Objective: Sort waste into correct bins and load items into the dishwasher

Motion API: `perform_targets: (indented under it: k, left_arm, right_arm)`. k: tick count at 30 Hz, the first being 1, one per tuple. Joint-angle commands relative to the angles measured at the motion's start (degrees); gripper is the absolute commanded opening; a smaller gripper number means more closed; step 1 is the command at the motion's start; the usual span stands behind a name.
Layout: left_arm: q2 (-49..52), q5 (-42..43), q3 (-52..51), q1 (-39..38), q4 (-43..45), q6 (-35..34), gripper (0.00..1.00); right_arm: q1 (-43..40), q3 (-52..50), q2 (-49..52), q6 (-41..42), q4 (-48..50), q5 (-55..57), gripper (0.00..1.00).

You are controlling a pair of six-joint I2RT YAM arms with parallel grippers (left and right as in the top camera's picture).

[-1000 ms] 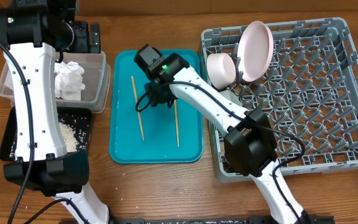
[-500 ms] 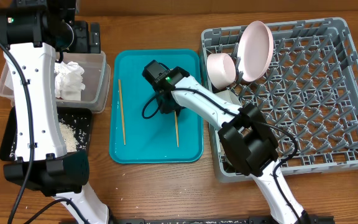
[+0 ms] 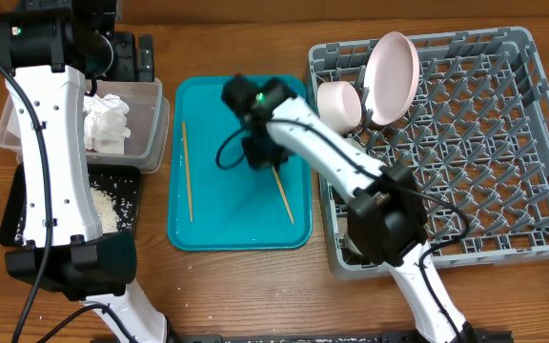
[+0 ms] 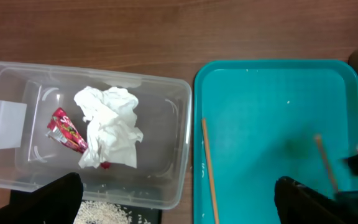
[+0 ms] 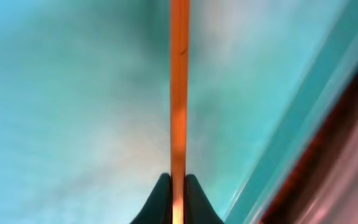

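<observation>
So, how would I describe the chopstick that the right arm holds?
Find the flat teal plastic tray mid-table. Of its two thin wooden chopsticks, take the right chopstick: slanted, pinched in the right end effector, while the left chopstick lies free.

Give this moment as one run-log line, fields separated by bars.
right end effector: shut on chopstick | left end effector: open, near clear tub | second chopstick: on teal tray | napkin, wrapper: in tub

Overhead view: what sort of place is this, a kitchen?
Probably a test bench staged as a dish-clearing station: a grey dish rack, a teal tray with chopsticks, a waste tub, on a wooden table.
</observation>
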Motion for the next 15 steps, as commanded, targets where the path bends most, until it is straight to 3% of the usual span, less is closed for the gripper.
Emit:
perform_targets:
  k: [1,4,6,11,15]
  left_arm:
    - [0.5,-0.3,1.0,-0.4,0.2,-0.7,1.00]
    - [0.5,-0.3,1.0,-0.4,0.2,-0.7,1.00]
    - [0.5,-0.3,1.0,-0.4,0.2,-0.7,1.00]
    - [0.5,-0.3,1.0,-0.4,0.2,-0.7,1.00]
    - [0.5,-0.3,1.0,-0.4,0.2,-0.7,1.00]
  right_arm:
    - [-1.0,16.5,-2.4,-1.9,-6.5,2.1,0.04]
    - [-1.5,28.3,-2.4,-1.8,-14.6,5.2,0.04]
    - [-1.9,30.4,-3.9,-1.9,-14.5,4.1,0.04]
    - [-3.2,29.4,-11.3,-1.5,-14.5,3.9,0.04]
    - [-6.3,21.2,-20.8,-1.7,-14.5,4.7,0.04]
